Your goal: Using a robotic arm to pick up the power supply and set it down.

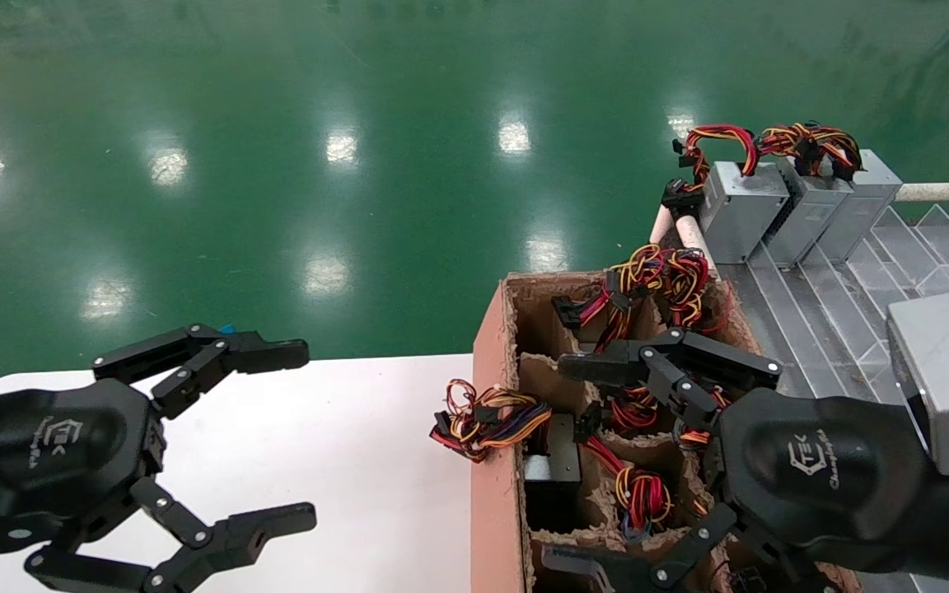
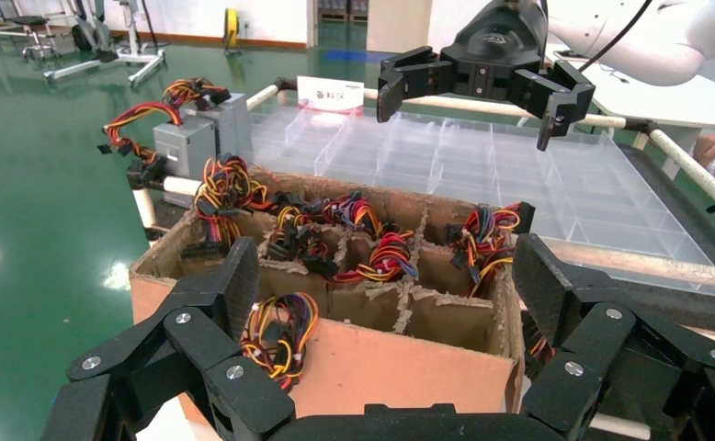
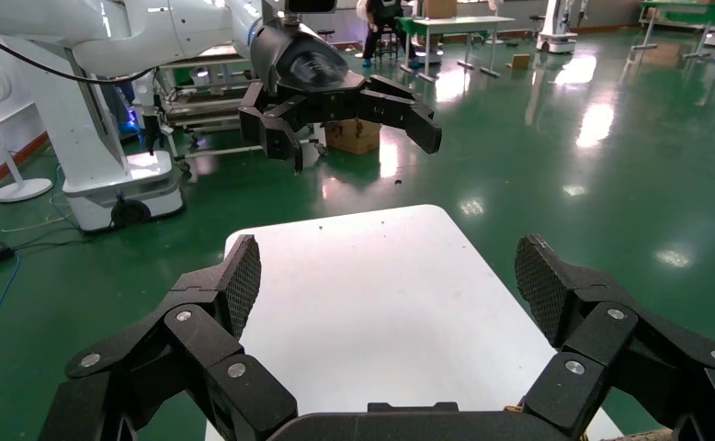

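The power supply sits upright in a compartment of the cardboard box. Its coiled bundle of orange, yellow, red and purple wires hangs over the box wall that faces the white table, and shows as the wire bundle in the left wrist view. My right gripper hovers open above that side of the box with nothing between its fingers, pointing toward the table. My left gripper is open and empty over the white table, facing the box.
More wire bundles fill some of the box's other compartments. Behind the box, three silver boxes with wires stand on a clear divided tray framed by white rails. Green floor lies beyond the table.
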Controlling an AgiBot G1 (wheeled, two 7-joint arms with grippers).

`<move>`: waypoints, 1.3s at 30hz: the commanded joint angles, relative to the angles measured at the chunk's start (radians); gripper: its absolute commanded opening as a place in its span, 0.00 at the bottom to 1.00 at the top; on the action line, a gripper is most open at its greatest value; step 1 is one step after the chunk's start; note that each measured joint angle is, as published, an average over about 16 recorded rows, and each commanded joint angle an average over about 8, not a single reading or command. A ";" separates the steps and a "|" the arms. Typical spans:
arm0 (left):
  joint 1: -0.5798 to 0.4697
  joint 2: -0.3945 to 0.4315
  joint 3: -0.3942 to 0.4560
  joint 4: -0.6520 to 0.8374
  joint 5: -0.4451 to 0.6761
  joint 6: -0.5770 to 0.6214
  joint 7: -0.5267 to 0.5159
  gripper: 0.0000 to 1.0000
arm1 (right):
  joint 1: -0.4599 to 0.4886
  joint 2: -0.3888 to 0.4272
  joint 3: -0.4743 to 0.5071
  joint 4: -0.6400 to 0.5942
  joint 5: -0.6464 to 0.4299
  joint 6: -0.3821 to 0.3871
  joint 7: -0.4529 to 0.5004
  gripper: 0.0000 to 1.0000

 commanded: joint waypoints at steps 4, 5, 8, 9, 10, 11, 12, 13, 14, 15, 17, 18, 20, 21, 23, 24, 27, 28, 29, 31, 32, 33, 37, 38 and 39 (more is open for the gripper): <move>0.000 0.000 0.000 0.000 0.000 0.000 0.000 1.00 | 0.000 0.000 0.000 0.000 0.000 0.000 0.000 1.00; 0.000 0.000 0.000 0.000 0.000 0.000 0.000 1.00 | 0.000 0.000 0.000 0.000 0.000 0.000 0.000 1.00; 0.000 0.000 0.000 0.000 0.000 0.000 0.000 1.00 | 0.000 0.000 0.000 0.000 0.000 0.000 0.000 1.00; 0.000 0.000 0.000 0.000 0.000 0.000 0.000 1.00 | 0.000 0.000 0.000 0.000 0.000 0.000 0.000 1.00; 0.000 0.000 0.000 0.000 0.000 0.000 0.000 1.00 | 0.000 0.000 0.000 0.000 0.000 0.000 0.000 1.00; 0.000 0.000 0.000 0.000 0.000 0.000 0.000 1.00 | 0.000 0.000 0.000 0.000 0.000 0.000 0.000 1.00; 0.000 0.000 0.000 0.000 0.000 0.000 0.000 1.00 | 0.000 0.000 0.000 0.000 0.000 0.000 0.000 1.00; 0.000 0.000 0.000 0.000 0.000 0.000 0.000 1.00 | 0.000 0.000 0.000 0.000 0.000 0.000 0.000 1.00; 0.000 0.000 0.000 0.000 0.000 0.000 0.000 1.00 | 0.000 0.000 0.000 0.000 0.000 0.000 0.000 1.00; 0.000 0.000 0.000 0.000 0.000 0.000 0.000 1.00 | 0.000 0.000 0.000 0.000 0.000 0.000 0.000 1.00; 0.000 0.000 0.000 0.000 0.000 0.000 0.000 1.00 | 0.000 0.000 0.000 0.000 0.000 0.000 0.000 1.00; 0.000 0.000 0.000 0.000 0.000 0.000 0.000 0.93 | 0.000 0.000 0.000 0.000 0.000 0.000 0.000 1.00; 0.000 0.000 0.000 0.000 0.000 0.000 0.000 0.68 | 0.000 0.000 0.000 0.000 0.000 0.000 0.001 1.00; 0.000 0.000 0.000 0.000 0.000 0.000 0.000 0.55 | 0.000 0.000 0.000 0.000 0.000 0.000 0.001 1.00; 0.000 0.000 0.000 0.000 0.000 0.000 0.000 0.30 | 0.000 0.001 0.000 0.000 0.000 0.000 0.000 1.00; 0.000 0.000 0.000 0.000 0.000 0.000 0.000 0.18 | 0.000 0.001 0.001 0.000 -0.001 0.001 0.000 1.00; 0.000 0.000 0.000 0.000 0.000 0.000 0.000 0.00 | 0.005 0.011 0.003 -0.002 -0.009 0.003 -0.002 1.00; 0.000 0.000 0.000 0.000 0.000 0.000 0.000 0.00 | 0.009 0.016 0.004 -0.004 -0.014 0.004 -0.003 1.00; 0.000 0.000 0.000 0.000 0.000 0.000 0.000 0.00 | 0.013 0.023 0.005 -0.006 -0.022 0.006 -0.004 1.00; 0.000 0.000 0.000 0.000 0.000 0.000 0.000 0.00 | 0.024 0.037 0.005 -0.010 -0.043 0.010 -0.007 1.00; 0.000 0.000 0.000 0.000 0.000 0.000 0.000 0.00 | 0.031 0.045 0.004 -0.012 -0.057 0.012 -0.009 1.00; 0.000 0.000 0.000 0.000 0.000 0.000 0.000 0.00 | 0.038 0.051 0.002 -0.015 -0.072 0.013 -0.010 1.00; 0.000 0.000 0.000 0.000 0.000 0.000 0.000 0.00 | 0.073 0.055 -0.021 -0.030 -0.146 0.010 -0.025 1.00; 0.000 0.000 0.000 0.000 0.000 0.000 0.000 0.00 | 0.086 0.049 -0.032 -0.037 -0.170 0.005 -0.031 1.00; 0.000 0.000 0.000 0.000 0.000 0.000 0.000 0.00 | 0.101 0.040 -0.043 -0.047 -0.194 0.000 -0.039 1.00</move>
